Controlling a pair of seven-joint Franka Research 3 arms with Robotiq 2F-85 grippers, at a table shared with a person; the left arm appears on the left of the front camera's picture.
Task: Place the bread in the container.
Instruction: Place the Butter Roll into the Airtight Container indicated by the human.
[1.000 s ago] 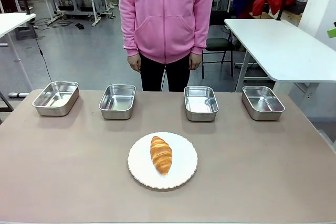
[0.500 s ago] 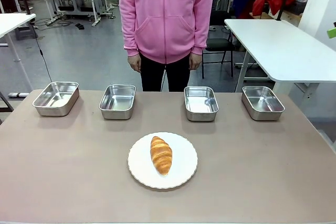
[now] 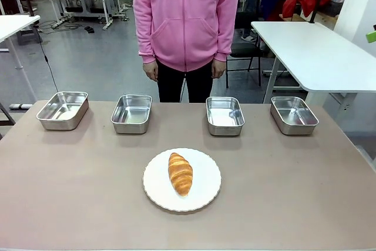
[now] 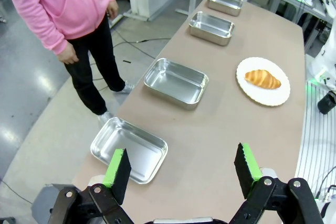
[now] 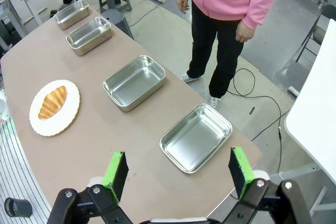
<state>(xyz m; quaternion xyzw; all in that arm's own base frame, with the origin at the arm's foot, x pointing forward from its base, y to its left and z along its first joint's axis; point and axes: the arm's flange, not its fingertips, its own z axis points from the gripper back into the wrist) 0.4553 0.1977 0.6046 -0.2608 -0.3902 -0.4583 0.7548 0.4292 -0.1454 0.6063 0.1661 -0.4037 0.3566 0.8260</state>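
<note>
The bread [image 3: 180, 173], a golden-brown croissant, lies lengthwise on a round white plate [image 3: 202, 195] in the middle of the table. Beyond it stands a row of several identical shiny steel containers, all empty [image 3: 63, 110] [image 3: 131, 113] [image 3: 225, 116] [image 3: 294, 115]. My left gripper [image 4: 182, 169] hangs open high up beyond the row's left end, short of the nearest container [image 4: 129, 149], with the bread [image 4: 262, 79] far off. Beyond the row's right end my right gripper [image 5: 178, 172] is also open, not over any container; the bread [image 5: 53, 103] sits far to its left. Neither holds anything.
A person in a pink hoodie [image 3: 185, 22] stands at the far edge of the table, hands hanging at the sides. A white table [image 3: 317, 51] stands behind on the right. Bare tabletop surrounds the plate.
</note>
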